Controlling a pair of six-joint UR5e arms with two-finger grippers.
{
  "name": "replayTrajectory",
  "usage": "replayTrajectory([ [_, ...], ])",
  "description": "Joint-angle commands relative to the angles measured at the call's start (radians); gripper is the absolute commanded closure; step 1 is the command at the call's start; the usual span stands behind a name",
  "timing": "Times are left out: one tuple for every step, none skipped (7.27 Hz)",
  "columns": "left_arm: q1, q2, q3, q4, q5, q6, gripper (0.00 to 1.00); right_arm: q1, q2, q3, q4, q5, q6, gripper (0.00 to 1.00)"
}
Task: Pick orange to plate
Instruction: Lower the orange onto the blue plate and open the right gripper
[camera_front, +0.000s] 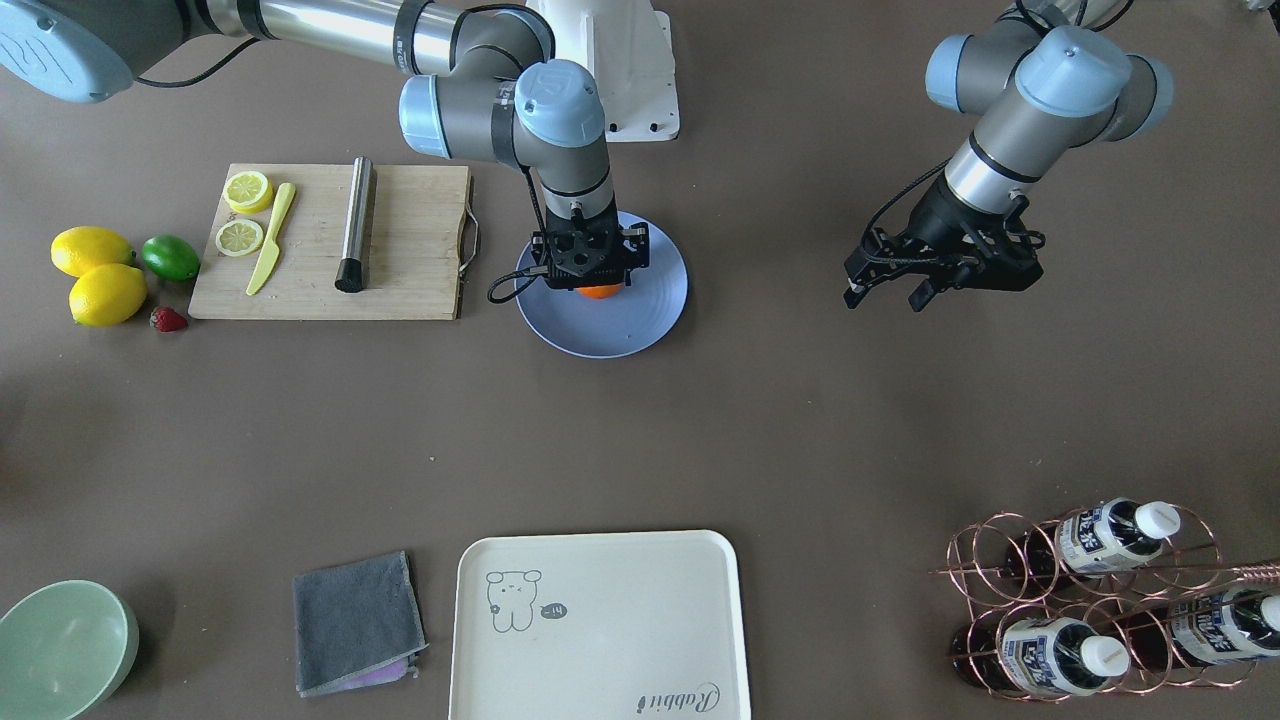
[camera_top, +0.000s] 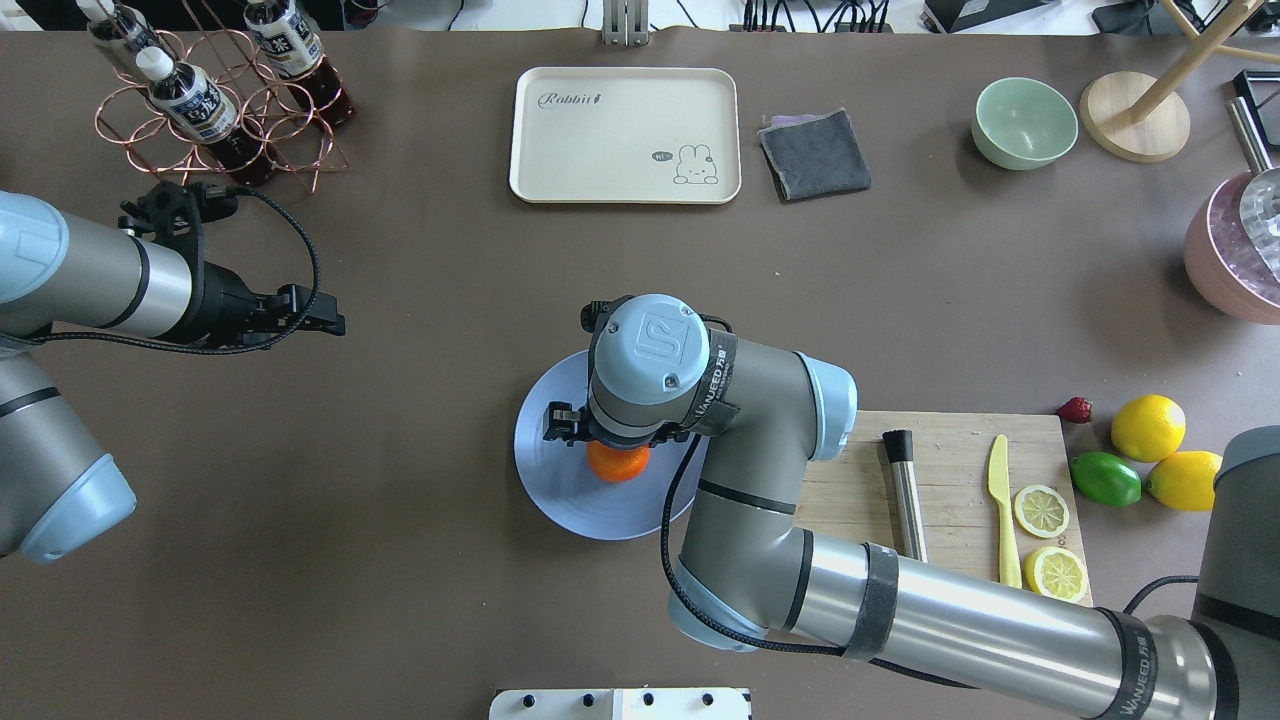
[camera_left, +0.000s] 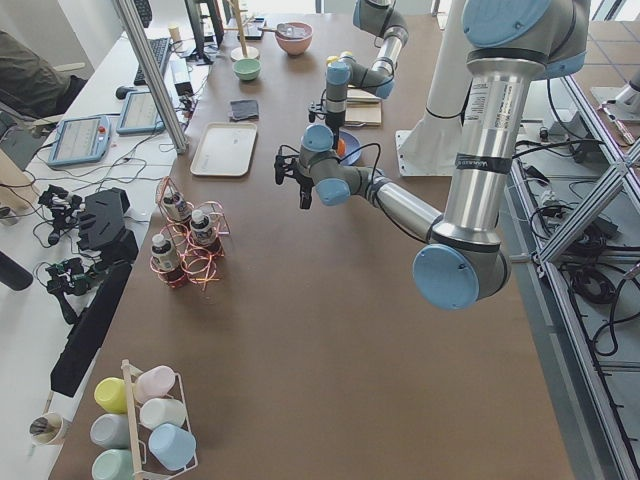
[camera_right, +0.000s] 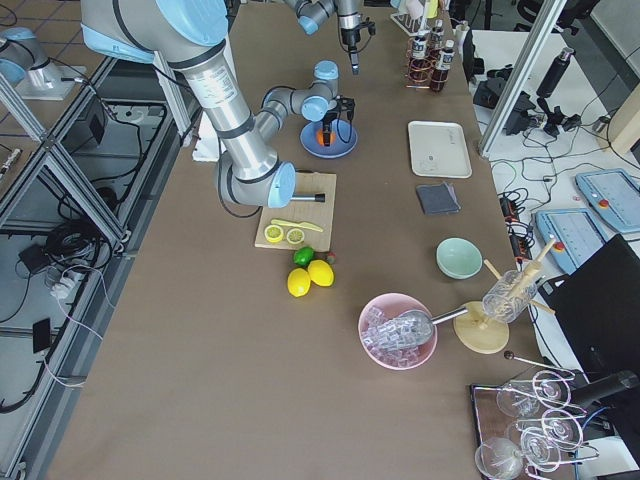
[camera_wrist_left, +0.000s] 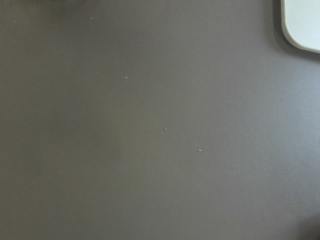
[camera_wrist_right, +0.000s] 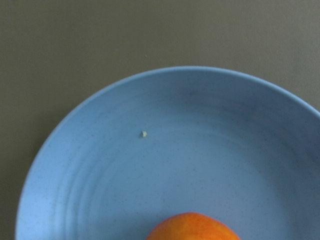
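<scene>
The orange (camera_front: 600, 291) (camera_top: 617, 463) sits on the middle of the blue-grey plate (camera_front: 625, 335) (camera_top: 560, 495), directly under my right gripper (camera_front: 598, 282), which points straight down and is open over it. The wrist body hides the fingers from above. In the right wrist view the orange (camera_wrist_right: 192, 227) peeks in at the bottom edge, with the plate (camera_wrist_right: 100, 175) filling the frame close below. My left gripper (camera_front: 886, 294) (camera_top: 325, 322) hovers open and empty over bare table, well away from the plate.
A wooden cutting board (camera_front: 420, 290) with lemon slices, a yellow knife and a metal cylinder (camera_front: 355, 225) lies beside the plate. Two lemons, a lime (camera_front: 170, 257) and a strawberry lie beyond it. A cream tray (camera_front: 600, 620), a grey cloth, a green bowl (camera_front: 60, 645) and a bottle rack (camera_front: 1090, 600) line the far edge.
</scene>
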Motion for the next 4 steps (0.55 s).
replayTrajectory([
  [-0.068, 0.002, 0.003, 0.021, -0.073, 0.039, 0.04, 0.121, -0.056, 0.080, -0.021, 0.079, -0.041, 0.00],
  [-0.169, 0.002, -0.006, 0.096, -0.148, 0.174, 0.04, 0.219, -0.133, 0.167, -0.063, 0.162, -0.169, 0.00],
  [-0.264, 0.004, -0.012, 0.177, -0.205, 0.309, 0.04, 0.352, -0.237, 0.256, -0.115, 0.264, -0.319, 0.00],
  [-0.356, 0.028, -0.016, 0.240, -0.255, 0.447, 0.04, 0.504, -0.347, 0.297, -0.132, 0.373, -0.518, 0.00],
])
